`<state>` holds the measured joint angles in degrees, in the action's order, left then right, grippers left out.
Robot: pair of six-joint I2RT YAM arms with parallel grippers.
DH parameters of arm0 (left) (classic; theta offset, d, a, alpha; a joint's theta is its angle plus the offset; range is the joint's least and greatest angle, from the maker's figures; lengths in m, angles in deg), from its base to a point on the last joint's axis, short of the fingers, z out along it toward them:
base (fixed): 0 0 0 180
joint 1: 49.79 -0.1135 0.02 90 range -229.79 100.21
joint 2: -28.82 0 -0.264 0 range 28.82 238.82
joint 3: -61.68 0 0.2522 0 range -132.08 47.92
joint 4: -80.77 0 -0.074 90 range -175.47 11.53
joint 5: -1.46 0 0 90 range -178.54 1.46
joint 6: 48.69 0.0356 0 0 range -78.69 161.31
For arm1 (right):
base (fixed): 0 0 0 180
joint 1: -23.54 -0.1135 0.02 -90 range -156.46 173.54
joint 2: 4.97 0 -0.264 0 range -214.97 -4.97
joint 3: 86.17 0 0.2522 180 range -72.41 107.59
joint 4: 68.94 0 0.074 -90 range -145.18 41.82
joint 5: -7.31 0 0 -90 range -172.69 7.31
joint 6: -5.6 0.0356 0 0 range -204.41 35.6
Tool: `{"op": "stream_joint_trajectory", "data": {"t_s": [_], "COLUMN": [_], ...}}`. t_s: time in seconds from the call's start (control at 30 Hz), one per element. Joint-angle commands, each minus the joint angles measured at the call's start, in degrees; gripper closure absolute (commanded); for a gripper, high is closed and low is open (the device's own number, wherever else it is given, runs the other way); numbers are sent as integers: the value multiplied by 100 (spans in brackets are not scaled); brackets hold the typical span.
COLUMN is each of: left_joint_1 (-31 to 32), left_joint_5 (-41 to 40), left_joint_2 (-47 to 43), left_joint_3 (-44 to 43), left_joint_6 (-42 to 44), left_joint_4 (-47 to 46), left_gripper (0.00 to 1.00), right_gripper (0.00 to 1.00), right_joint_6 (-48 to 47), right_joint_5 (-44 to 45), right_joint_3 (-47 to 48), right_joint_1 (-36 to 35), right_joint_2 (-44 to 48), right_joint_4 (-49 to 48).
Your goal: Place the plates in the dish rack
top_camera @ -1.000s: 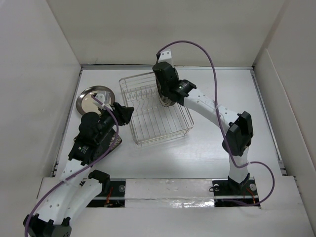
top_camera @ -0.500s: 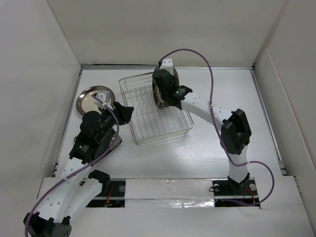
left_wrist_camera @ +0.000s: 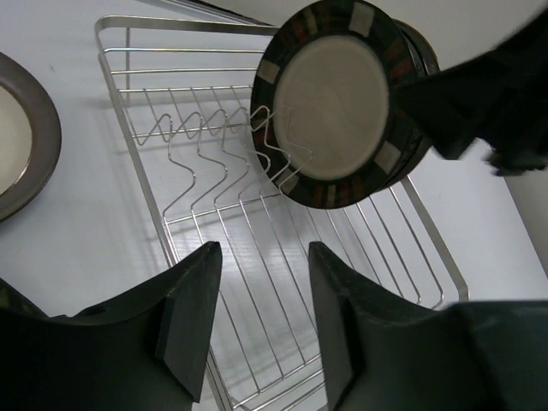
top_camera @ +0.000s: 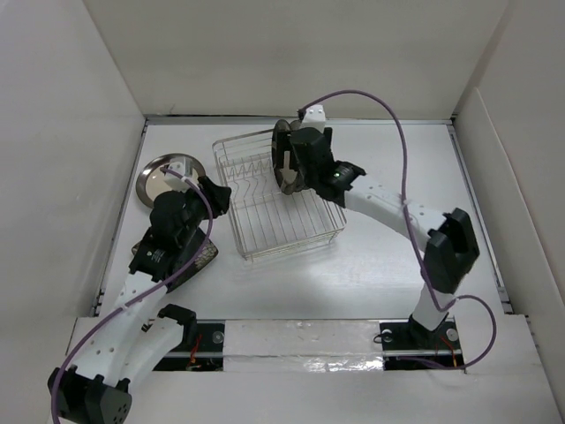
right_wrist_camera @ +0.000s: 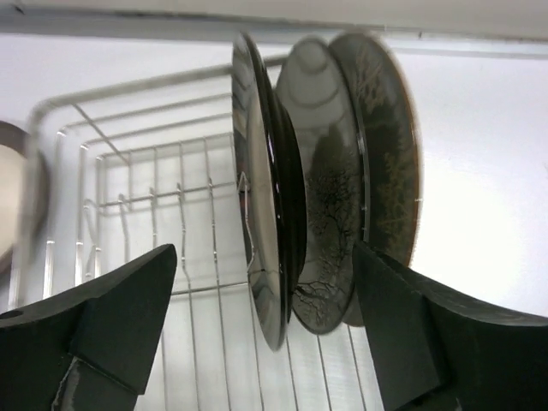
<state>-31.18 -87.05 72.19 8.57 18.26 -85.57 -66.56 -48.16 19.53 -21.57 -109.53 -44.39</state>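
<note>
Plates: three stand on edge, close together, at the far right end of the dish rack [top_camera: 282,216].
- The chequered-rim plate [left_wrist_camera: 334,103] is leftmost. It faces the left wrist camera, its lower edge among the upright prongs.
- A shiny plate [right_wrist_camera: 321,154] comes next.
- A dark plate [right_wrist_camera: 390,145] with faint brownish marks is rightmost.

The rest of the prong row, to the left, holds nothing.

Off the rack: one round steel plate [top_camera: 159,181] lies flat on the table [top_camera: 371,274], left of the rack's far left corner. A dark plate [top_camera: 205,256] lies nearer on the left, mostly hidden under the left arm, so its shape cannot be told.

Right gripper [right_wrist_camera: 265,257]: reaches in from the right, at the three standing plates. Jaws are released and spread wide. In the wrist view the fingers straddle the group, with a gap showing only on the left.

Left gripper [left_wrist_camera: 264,257]: hangs just left of the rack's left side, pointed across the rack toward the standing plates. Jaws are parted and hold nothing.
</note>
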Motion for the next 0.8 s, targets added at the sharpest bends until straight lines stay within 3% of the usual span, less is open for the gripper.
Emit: {"op": "stream_joint_trajectory", "data": {"t_s": [0.0, 0.07, 0.13, 0.17, 0.2, 0.23, 0.27, 0.3, 0.37, 0.4, 0.47, 0.5, 0.53, 0.63, 0.77], "left_joint_1": [-24, -24, -250, -375, -515, -925, -1173, -1419, -1954, -2106, -2370, -2606, -2721, -3231, -3864], "left_joint_5": [-614, -869, -950, -889, -740, -625, -476, -179, 122, 210, 176, 71, 27, 131, 553], "left_joint_2": [30, 57, 127, 162, 215, 363, 452, 627, 838, 1039, 1199, 1269, 1305, 1533, 1946], "left_joint_3": [-292, -336, -371, -371, -363, -363, -345, -328, -275, -292, -380, -389, -363, -275, -99], "left_joint_6": [-226, -392, -490, -612, -683, -744, -849, -1068, -1263, -1333, -1299, -1299, -1351, -1605, -1939], "left_joint_4": [-149, -113, -148, -174, -210, -245, -271, -315, -447, -465, -456, -439, -473, -526, -719], "left_gripper": [60, 66, 86, 94, 100, 100, 100, 100, 98, 83, 66, 51, 45, 39, 40], "right_gripper": [7, 3, 6, 13, 25, 73, 97, 100, 100, 100, 100, 96, 81, 49, 47], "right_joint_6": [-105, -106, -80, -36, 43, 87, 140, 245, 263, 298, 325, 290, 246, 149, 237], "right_joint_5": [-261, -428, -674, -727, -867, -947, -1008, -1122, -1272, -1299, -1290, -1290, -1299, -1334, -1878], "right_joint_3": [-463, -808, -1344, -1528, -1713, -2115, -2302, -2495, -2996, -3163, -3689, -3849, -3990, -4438, -4799], "right_joint_1": [-86, -148, -210, -210, -270, -271, -271, -323, -324, -324, -324, -324, -324, -184, 255], "right_joint_2": [1084, 1610, 1955, 2113, 2445, 2605, 2763, 3052, 3300, 3423, 3792, 3924, 4195, 4565, 5049], "right_joint_4": [-902, -1095, -1350, -1482, -1579, -1675, -1816, -1852, -1948, -1984, -2159, -2203, -2230, -2318, -2344]}}
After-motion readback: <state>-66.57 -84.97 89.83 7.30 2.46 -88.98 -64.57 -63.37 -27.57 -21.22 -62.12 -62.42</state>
